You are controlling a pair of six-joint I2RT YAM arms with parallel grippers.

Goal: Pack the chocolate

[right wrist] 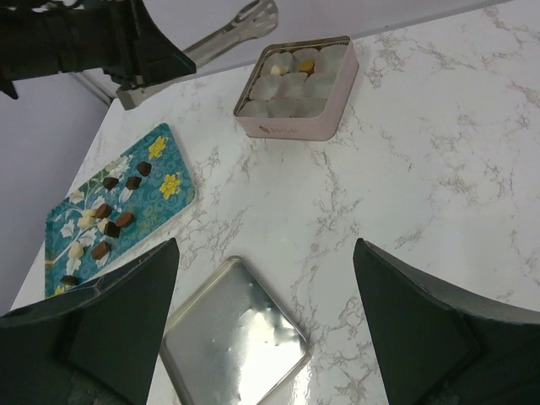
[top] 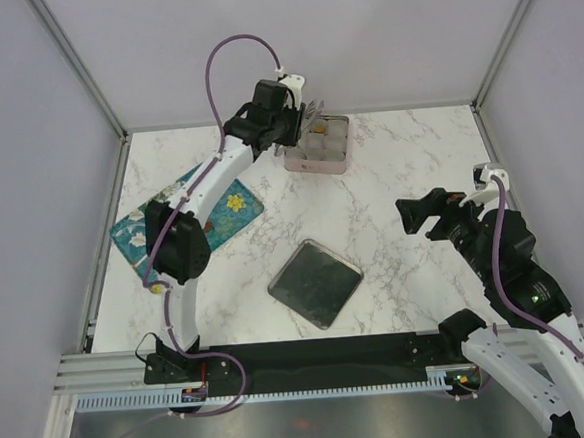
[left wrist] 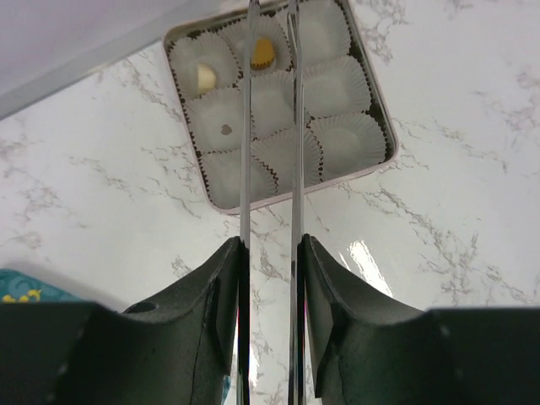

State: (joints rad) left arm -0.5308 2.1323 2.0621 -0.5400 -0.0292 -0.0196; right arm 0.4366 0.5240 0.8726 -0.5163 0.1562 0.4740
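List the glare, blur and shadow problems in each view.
Top external: soft even light, no hard shadows; the metal lid reflects dark. Left wrist: white glare patch on the marble table; the left fingers are dark and soft-focus, and the tongs cut across the paper cups. Right wrist: the lid shines mottled; the right fingers loom blurred.

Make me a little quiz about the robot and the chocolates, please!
1. True or false: the silver lid is shut on the square tin.
2. What does the left gripper hold? A) a spoon B) metal tongs C) a paper cup
3. Fill the gap: most of the chocolate lies on the blue flowered ____.
Key: 1 false, the lid lies on the table, apart from the tin. 2 B. 3 tray.
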